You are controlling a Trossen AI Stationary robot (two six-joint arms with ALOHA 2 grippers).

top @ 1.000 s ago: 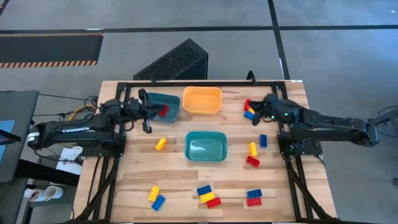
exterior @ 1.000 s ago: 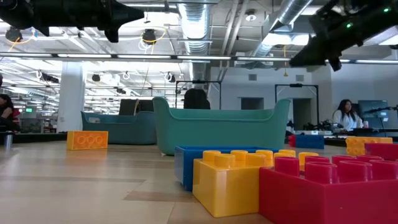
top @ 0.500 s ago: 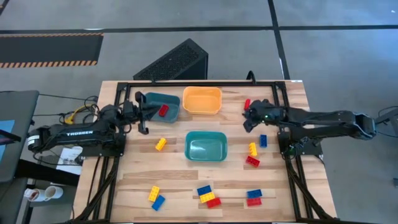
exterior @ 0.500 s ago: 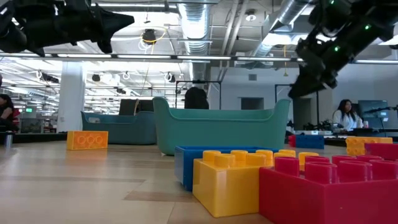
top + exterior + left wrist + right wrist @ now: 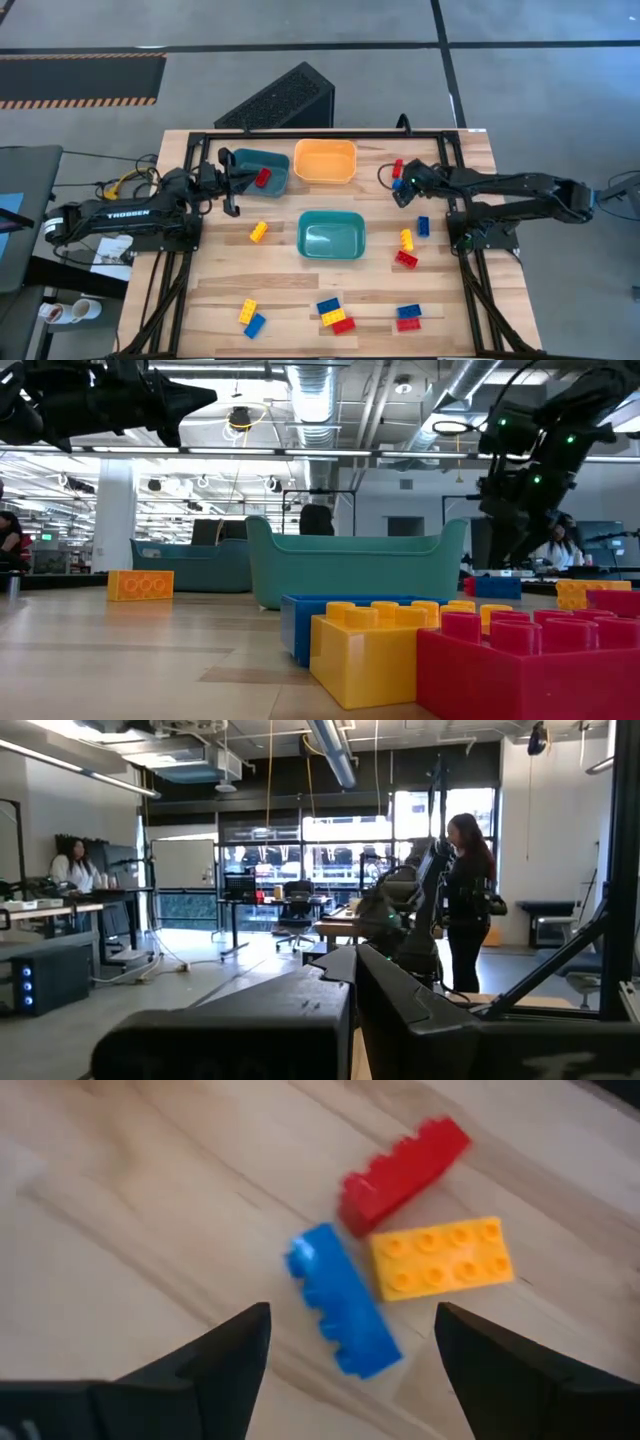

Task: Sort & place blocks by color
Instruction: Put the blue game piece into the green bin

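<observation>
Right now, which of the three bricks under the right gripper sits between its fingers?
The blue brick, between the open right gripper fingers; the red brick and yellow brick lie beyond.

Bare counter lies on one side of the blue block, while red and yellow blocks crowd its other side.

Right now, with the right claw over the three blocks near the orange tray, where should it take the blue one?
Grip the blue block across its two long sides, coming down from above. The right claw is open and already straddles it. Stay toward the free end: the other end lies close to the red block and yellow block.
</observation>
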